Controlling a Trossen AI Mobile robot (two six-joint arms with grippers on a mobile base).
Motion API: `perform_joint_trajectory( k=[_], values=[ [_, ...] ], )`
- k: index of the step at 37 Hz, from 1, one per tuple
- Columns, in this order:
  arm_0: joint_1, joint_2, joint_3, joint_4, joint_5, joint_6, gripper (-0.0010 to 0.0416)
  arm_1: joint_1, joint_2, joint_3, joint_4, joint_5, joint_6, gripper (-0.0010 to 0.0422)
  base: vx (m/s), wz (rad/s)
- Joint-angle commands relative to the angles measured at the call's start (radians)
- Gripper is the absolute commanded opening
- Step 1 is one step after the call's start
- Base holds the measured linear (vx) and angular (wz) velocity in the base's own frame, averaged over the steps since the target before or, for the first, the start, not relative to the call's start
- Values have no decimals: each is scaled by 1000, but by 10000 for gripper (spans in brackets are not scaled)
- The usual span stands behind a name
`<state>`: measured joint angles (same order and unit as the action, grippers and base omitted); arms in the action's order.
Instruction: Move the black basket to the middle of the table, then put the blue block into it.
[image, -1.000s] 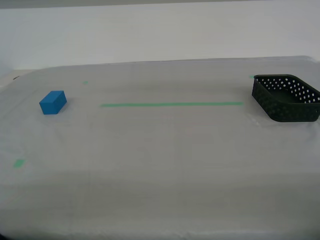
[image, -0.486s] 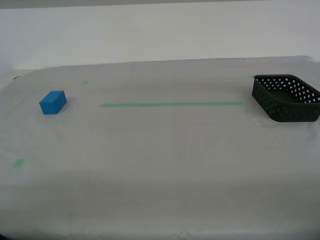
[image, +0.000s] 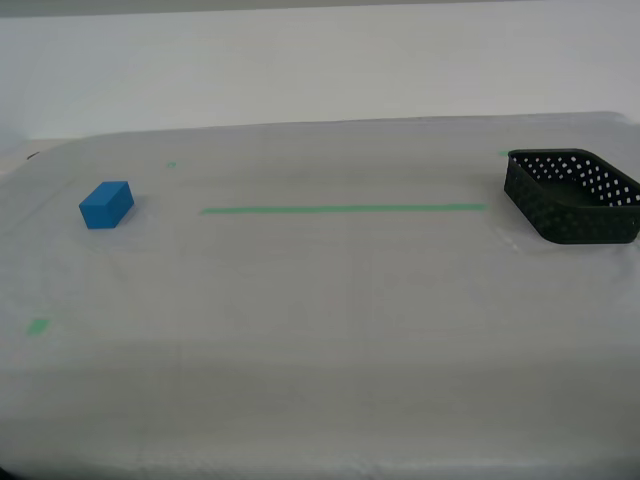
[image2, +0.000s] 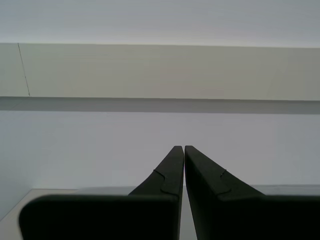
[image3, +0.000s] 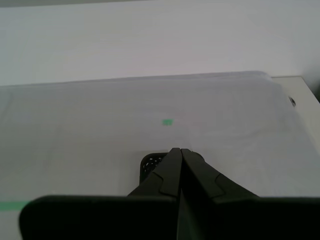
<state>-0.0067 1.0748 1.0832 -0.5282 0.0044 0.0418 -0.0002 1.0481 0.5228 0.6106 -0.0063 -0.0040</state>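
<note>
The black basket (image: 574, 195) sits at the exterior view's right edge on the table (image: 320, 300), empty. The blue block (image: 106, 204) lies at the exterior view's left. Neither arm shows in the exterior view. My first gripper (image3: 180, 150) is shut with nothing between its fingers; a corner of the black basket (image3: 151, 164) peeks out just behind its fingertips. My second gripper (image2: 184, 147) is shut too, facing a pale wall, with no task object in its view.
A long green tape line (image: 343, 209) runs across the table's middle, with small green marks (image: 38, 326) near the exterior view's left and another (image3: 168, 122) in the first wrist view. A white wall stands behind the table.
</note>
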Motion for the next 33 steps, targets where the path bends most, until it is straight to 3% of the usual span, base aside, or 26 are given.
perform_joint_trajectory(
  k=[1,13,25,33],
  values=[
    [-1,0,12,-19,1,3,-1,0,0,0,5,-1,2,0,0,0],
    [-2,35,48,-111,9,4,-1,0,0,0,5,-1,2,0,0,0],
    [-6,189,123,-185,11,-2,-1,0,0,1,5,-1,2,0,0,0],
    [-32,306,218,-278,10,-29,-1,0,0,0,5,-1,2,0,0,0]
  ],
)
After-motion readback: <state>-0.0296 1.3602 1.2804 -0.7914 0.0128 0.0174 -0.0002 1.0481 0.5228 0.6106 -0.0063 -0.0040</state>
